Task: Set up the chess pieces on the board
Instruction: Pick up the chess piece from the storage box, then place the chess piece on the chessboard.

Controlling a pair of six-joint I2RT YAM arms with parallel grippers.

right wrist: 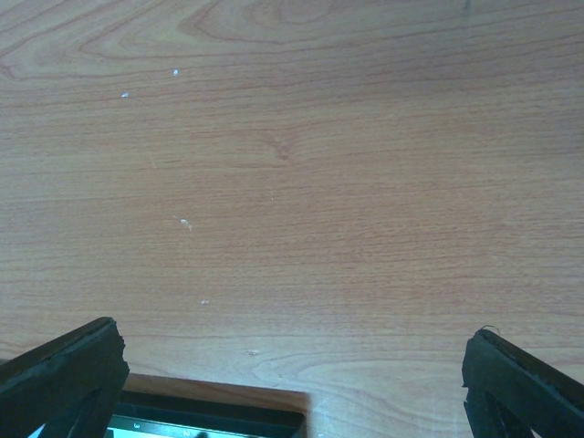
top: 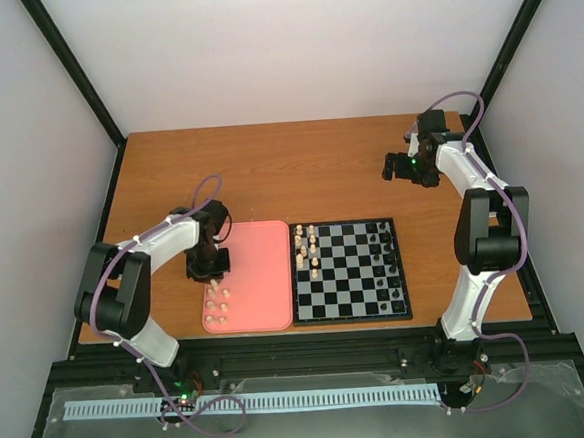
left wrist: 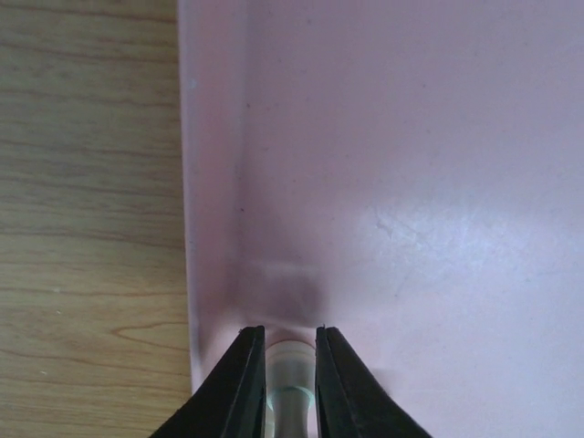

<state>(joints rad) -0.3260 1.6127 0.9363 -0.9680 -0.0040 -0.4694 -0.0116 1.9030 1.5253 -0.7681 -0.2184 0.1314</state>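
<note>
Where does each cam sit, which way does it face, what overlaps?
Top external: above, behind the bases, looking down on table, board, pink tray, left arm, right arm.
Left wrist: looks down at the tray's left edge; own fingers pinch a chess piece.
Right wrist: faces bare table; right gripper open, fingers at bottom corners.
Shared: top and left wrist both show tray and left gripper.

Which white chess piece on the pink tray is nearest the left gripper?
The piece by the pink tray's left rim, at the cluster's far end: it alone sits between the left gripper's fingers; the other pieces stand untouched.
</note>
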